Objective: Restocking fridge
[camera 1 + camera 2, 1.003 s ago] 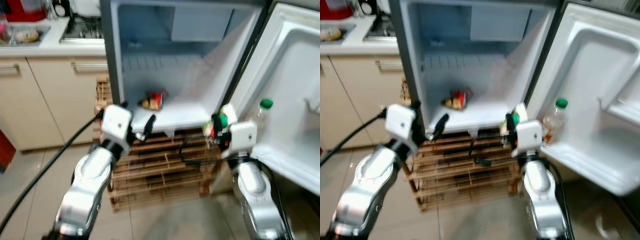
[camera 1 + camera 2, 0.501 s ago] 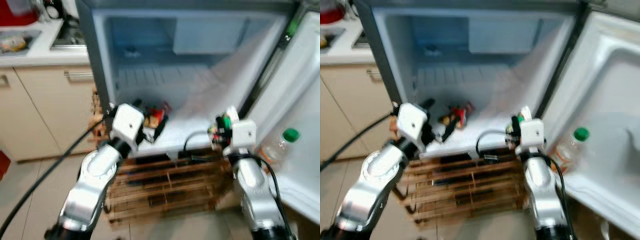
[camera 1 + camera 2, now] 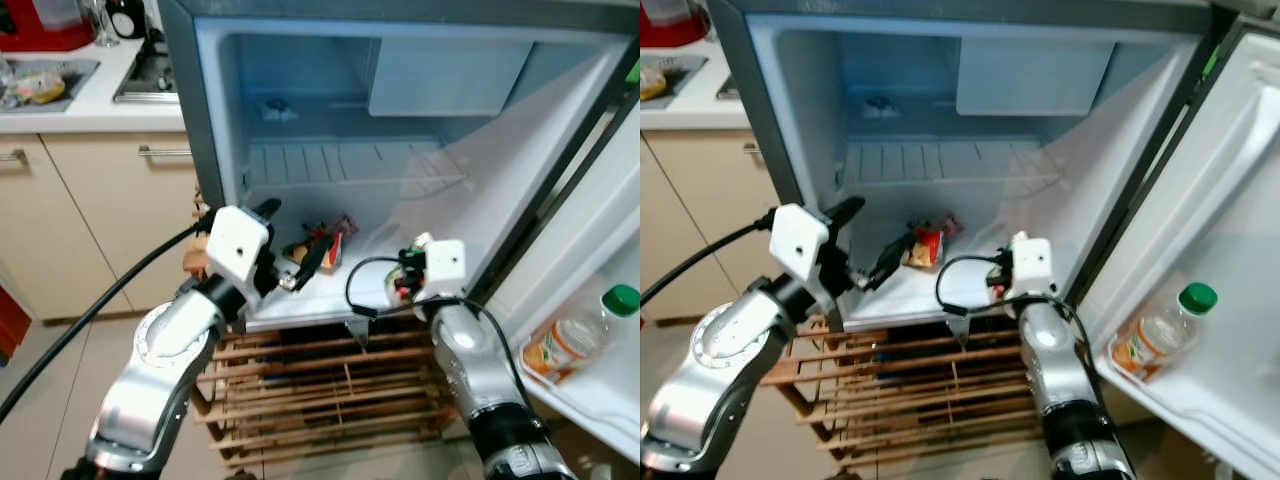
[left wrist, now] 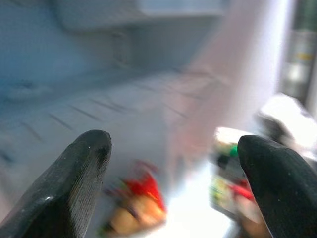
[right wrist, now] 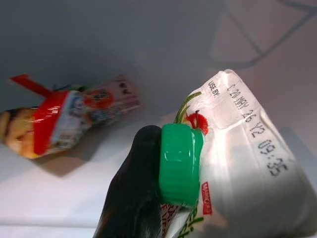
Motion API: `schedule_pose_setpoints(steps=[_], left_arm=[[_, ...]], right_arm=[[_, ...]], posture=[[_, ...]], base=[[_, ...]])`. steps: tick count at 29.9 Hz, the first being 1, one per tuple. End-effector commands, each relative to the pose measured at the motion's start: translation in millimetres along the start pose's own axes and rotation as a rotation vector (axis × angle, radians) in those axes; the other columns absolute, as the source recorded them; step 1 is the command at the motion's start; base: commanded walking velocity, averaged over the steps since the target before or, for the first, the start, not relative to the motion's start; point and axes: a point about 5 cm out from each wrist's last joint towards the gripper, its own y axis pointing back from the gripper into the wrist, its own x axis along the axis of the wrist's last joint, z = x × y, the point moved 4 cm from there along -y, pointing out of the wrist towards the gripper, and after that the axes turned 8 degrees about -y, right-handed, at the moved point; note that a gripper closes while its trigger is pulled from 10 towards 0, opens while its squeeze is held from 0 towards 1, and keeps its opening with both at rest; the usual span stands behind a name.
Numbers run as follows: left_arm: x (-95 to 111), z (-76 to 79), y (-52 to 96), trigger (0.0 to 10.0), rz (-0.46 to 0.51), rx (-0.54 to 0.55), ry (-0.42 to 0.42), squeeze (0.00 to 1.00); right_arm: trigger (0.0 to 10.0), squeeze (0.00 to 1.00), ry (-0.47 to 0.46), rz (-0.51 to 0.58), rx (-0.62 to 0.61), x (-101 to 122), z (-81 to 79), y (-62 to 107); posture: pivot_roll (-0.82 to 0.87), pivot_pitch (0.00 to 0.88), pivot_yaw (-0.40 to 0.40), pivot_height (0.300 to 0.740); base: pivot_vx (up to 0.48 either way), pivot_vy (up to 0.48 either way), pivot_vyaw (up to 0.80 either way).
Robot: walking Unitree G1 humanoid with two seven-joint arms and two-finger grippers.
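The small fridge point(image 3: 300, 110) stands open. On its floor point(image 3: 930, 290) lies a red and yellow snack packet point(image 3: 325, 240). My right gripper point(image 3: 998, 278) is shut on a white carton with a green cap point(image 5: 237, 163), held just over the front edge of the fridge floor. One of its black fingers point(image 5: 133, 198) presses against the cap side, and the snack packet point(image 5: 64, 119) lies beyond. At the left front of the opening my left gripper point(image 3: 290, 235) stands open, pointing at the packet point(image 4: 138, 203) with nothing between its fingers.
A juice bottle with a green cap point(image 3: 580, 335) stands in the shelf of the open door point(image 3: 1240, 200) at the right. A wooden slatted rack point(image 3: 330, 390) sits under the fridge. Beige cabinets point(image 3: 90, 200) and a counter are at the left.
The camera has come closer to the fridge. Both arms have reached forward: the right gripper has carried the carton to the fridge floor's edge, and the left gripper now points into the opening.
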Motion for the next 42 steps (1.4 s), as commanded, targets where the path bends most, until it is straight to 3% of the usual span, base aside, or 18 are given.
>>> schedule_pose_setpoints(steps=[1, 6, 7, 10, 18, 27, 28, 29, 30, 31, 36, 42], left_arm=[[0, 7.5, 4.5, 10.0, -0.021, -0.057, 0.020, 0.00], [-16, 16.7, 31.2, 10.0, -0.140, -0.156, 0.067, 0.00], [-16, 16.7, 31.2, 10.0, -0.140, -0.156, 0.067, 0.00], [-27, 18.4, 52.5, 10.0, -0.221, -0.173, 0.098, 0.00], [-21, 32.2, 75.8, 10.0, -0.263, -0.166, 0.134, 0.00], [-17, 42.9, 87.7, 10.0, -0.279, -0.141, 0.183, 0.00], [-16, 43.9, 89.4, 10.0, -0.284, -0.142, 0.185, 0.00], [-16, 44.7, 91.0, 10.0, -0.290, -0.143, 0.188, 0.00], [-16, 45.2, 92.0, 10.0, -0.293, -0.143, 0.189, 0.00], [-16, 44.3, 92.0, 10.0, -0.295, -0.139, 0.187, 0.00], [-14, 44.8, 92.3, 10.0, -0.293, -0.126, 0.184, 0.00], [-10, 49.6, 92.6, 10.0, -0.291, -0.129, 0.193, 0.00]], right_arm=[[0.0, 0.00, 0.017, 0.017, -0.016, 6, 1.7, -6.6], [0.0, 0.00, 0.096, 0.066, 0.003, 26, -21.1, -24.6], [0.0, 0.00, 0.096, 0.066, 0.003, 26, -21.1, -24.6], [0.0, 0.00, 0.135, 0.098, -0.014, 41, -34.7, -34.7], [0.0, 0.00, 0.147, 0.099, -0.007, 52, -55.6, -44.7], [0.0, 0.00, 0.233, 0.131, 0.011, 58, -71.1, -46.6], [2.4, 0.00, 0.240, 0.128, 0.012, 57, -73.0, -46.6], [8.0, 0.00, 0.240, 0.120, 0.015, 56, -74.5, -46.6], [10.0, 0.26, 0.243, 0.121, 0.009, 56, -74.9, -46.5], [10.0, 1.00, 0.238, 0.127, -0.005, 57, -73.9, -46.7], [10.0, 1.00, 0.275, 0.155, -0.025, 63, -74.8, -47.6], [10.0, 1.00, 0.317, 0.186, -0.095, 76, -64.8, -50.1]], posture=[[0.08, 0.000, -0.021, 0.740], [0.12, 0.035, -0.016, 0.740], [0.12, 0.035, -0.016, 0.740], [0.14, 0.069, -0.016, 0.740], [0.20, 0.134, -0.020, 0.740], [0.24, 0.194, -0.022, 0.740], [0.25, 0.196, -0.022, 0.740], [0.25, 0.196, -0.021, 0.740], [0.26, 0.198, -0.021, 0.740], [0.26, 0.198, -0.021, 0.740], [0.26, 0.201, -0.027, 0.740], [0.26, 0.211, -0.031, 0.740]], base=[[0.000, 0.000, 0.00], [0.000, 0.000, 0.00], [0.000, 0.000, 0.00], [0.000, 0.000, 0.00], [0.000, 0.000, 0.00], [0.000, 0.000, 0.00], [0.000, 0.000, 0.00], [0.000, 0.000, 0.00], [0.000, 0.000, 0.00], [0.000, 0.000, 0.00], [0.000, 0.000, 0.00], [0.000, 0.000, 0.00]])
